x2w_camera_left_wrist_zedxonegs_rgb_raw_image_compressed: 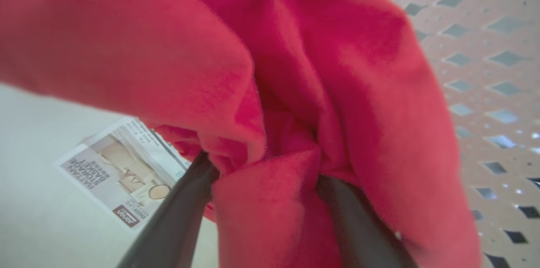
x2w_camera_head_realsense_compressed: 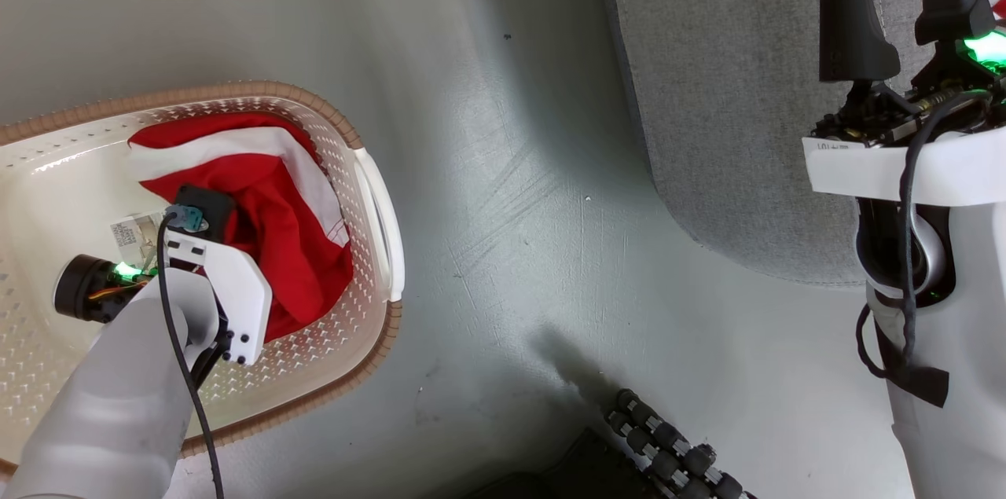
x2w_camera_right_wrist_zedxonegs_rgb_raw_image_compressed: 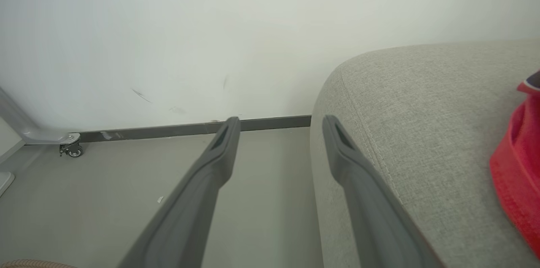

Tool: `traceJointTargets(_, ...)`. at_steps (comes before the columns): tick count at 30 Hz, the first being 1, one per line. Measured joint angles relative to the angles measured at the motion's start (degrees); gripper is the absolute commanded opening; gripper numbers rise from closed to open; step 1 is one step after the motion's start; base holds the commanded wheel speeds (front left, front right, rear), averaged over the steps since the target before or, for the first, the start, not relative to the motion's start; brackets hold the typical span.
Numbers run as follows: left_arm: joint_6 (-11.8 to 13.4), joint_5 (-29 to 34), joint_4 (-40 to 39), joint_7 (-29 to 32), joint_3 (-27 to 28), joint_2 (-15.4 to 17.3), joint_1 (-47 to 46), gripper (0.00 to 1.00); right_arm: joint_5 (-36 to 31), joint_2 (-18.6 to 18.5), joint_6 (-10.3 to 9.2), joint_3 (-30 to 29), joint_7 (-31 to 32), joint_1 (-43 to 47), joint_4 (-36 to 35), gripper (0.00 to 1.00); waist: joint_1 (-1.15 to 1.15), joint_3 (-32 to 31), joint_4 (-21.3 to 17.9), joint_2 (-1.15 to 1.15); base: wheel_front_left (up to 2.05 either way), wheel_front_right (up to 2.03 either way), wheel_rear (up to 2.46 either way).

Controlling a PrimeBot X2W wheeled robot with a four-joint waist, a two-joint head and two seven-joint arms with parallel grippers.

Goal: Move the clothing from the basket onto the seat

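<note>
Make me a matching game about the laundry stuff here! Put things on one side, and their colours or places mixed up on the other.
Things:
1. basket
2. seat
3. clothing
4. paper label

Colours or places:
A. grey woven fabric
B. red with a white panel
C. cream with little holes and a brown rim
D. lying flat on the basket's bottom

Pairs: 1-C, 2-A, 3-B, 4-D

My left arm (x2w_camera_head_realsense_compressed: 118,397) angled downward, left fingers (x2w_camera_left_wrist_zedxonegs_rgb_raw_image_compressed: 177,217) spread wide; my right arm (x2w_camera_head_realsense_compressed: 963,420) extended forward, right fingers (x2w_camera_right_wrist_zedxonegs_rgb_raw_image_compressed: 198,192) equally spread.
</note>
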Motion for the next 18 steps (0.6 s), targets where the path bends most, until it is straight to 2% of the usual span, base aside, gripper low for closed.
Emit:
traceJointTargets(6,0.0,0.0,0.5,0.5,-1.1,-0.6,-0.9,1.00,0.1,0.2,0.00,0.2,0.0,-0.7,0.1,1.00,0.00,0.2,-0.4,0.00,0.00,0.00,0.00)
traceJointTargets(7,0.0,0.0,0.5,0.5,-1.3,-0.8,-1.2,0.95,0.1,0.2,0.00,0.2,0.0,-0.7,0.2,1.00,0.00,0.1,-0.5,0.00,0.00,0.00,0.00)
traceJointTargets(8,0.0,-0.1,0.5,0.5,-1.5,-0.9,-1.4,0.76,0.1,0.2,0.00,0.2,0.0,-0.7,0.2,1.00,0.00,0.1,-0.5,0.00,0.00,0.00,0.00)
traceJointTargets(9,0.0,-0.1,0.5,0.5,-1.9,-1.1,-1.4,0.41,0.1,0.2,0.00,0.2,0.0,-0.7,0.2,1.00,0.00,0.1,-0.5,0.00,0.00,0.00,0.00)
traceJointTargets(10,0.0,-0.2,0.5,0.5,-2.2,-1.2,-1.4,0.00,0.1,0.2,0.00,0.2,0.0,-0.7,0.3,1.00,0.00,0.1,-0.5,0.00,0.00,0.00,0.00)
traceJointTargets(18,0.0,-2.3,0.4,0.1,-3.7,-1.0,-1.4,0.00,0.1,0.4,0.00,0.1,0.0,-0.8,0.3,1.00,0.00,-0.3,-0.5,0.00,0.00,0.00,0.00)
